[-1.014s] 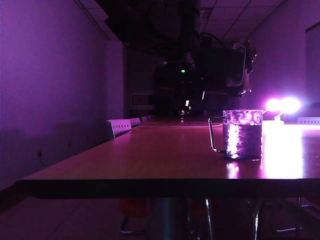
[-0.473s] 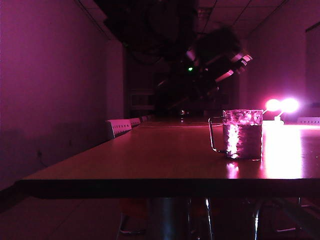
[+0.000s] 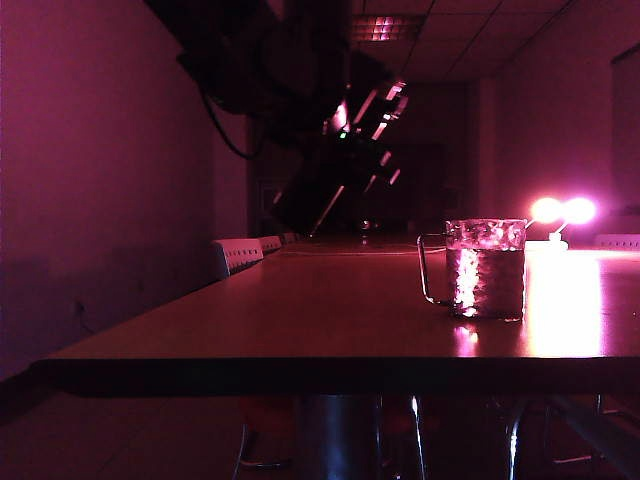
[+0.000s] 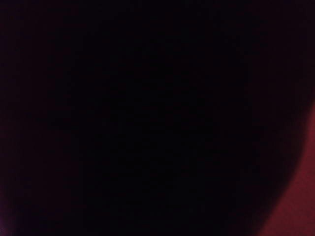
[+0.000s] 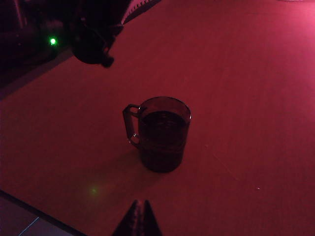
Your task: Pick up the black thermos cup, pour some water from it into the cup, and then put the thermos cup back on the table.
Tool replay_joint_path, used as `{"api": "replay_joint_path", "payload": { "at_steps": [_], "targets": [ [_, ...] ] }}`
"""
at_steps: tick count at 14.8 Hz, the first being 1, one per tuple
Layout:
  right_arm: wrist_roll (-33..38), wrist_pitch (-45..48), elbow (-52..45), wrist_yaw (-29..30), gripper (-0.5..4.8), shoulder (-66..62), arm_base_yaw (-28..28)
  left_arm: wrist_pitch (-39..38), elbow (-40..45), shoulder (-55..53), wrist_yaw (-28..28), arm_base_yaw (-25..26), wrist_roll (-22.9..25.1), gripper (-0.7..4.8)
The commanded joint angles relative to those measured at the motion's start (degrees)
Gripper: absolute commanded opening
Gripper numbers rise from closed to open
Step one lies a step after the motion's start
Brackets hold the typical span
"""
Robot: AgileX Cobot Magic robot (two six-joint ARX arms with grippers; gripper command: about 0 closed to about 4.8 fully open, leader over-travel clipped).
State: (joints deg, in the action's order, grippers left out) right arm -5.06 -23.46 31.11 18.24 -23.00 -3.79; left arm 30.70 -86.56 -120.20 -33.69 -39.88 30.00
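The black thermos cup hung tilted in the dark above the table, held by the left pincer, well apart from the cup standing upright with liquid inside. The right pincer hovered near the cup, its tips pressed together.

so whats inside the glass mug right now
The cup holds dark liquid, its surface below the rim in the right wrist view. The exterior view shows the level through the wall. Anything beneath the surface is too dark to see.
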Motion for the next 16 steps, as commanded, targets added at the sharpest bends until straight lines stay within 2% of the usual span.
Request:
{"api": "replay_joint_path", "payload": {
  "at_steps": [1,8,10,12,14,16],
  "targets": [
    [-0.09,1.05,0.26,0.35,-0.05,-0.04,0.04,2.38,-0.42,0.63,-0.17,0.35,-1.51,3.0],
    [-0.09,1.49,0.26,0.37,-0.05,-0.02,0.04,2.47,-0.44,0.61,0.52,0.2,-0.57,3.0],
    [-0.09,1.46,0.28,0.37,-0.05,-0.02,0.07,2.73,-0.44,0.61,1.81,0.13,-4.59,3.0],
    [-0.09,1.49,0.28,0.35,-0.05,-0.02,0.07,2.58,-0.44,0.68,0.04,-0.26,-10.78,3.0],
    [-0.09,1.49,0.28,0.35,-0.05,-0.02,0.07,2.12,-0.44,0.74,1.11,-0.13,-17.18,3.0],
    [-0.09,1.49,0.28,0.35,-0.05,0.02,0.07,0.24,-0.44,1.01,7.8,0.33,-20.59,3.0]
  ]
}}
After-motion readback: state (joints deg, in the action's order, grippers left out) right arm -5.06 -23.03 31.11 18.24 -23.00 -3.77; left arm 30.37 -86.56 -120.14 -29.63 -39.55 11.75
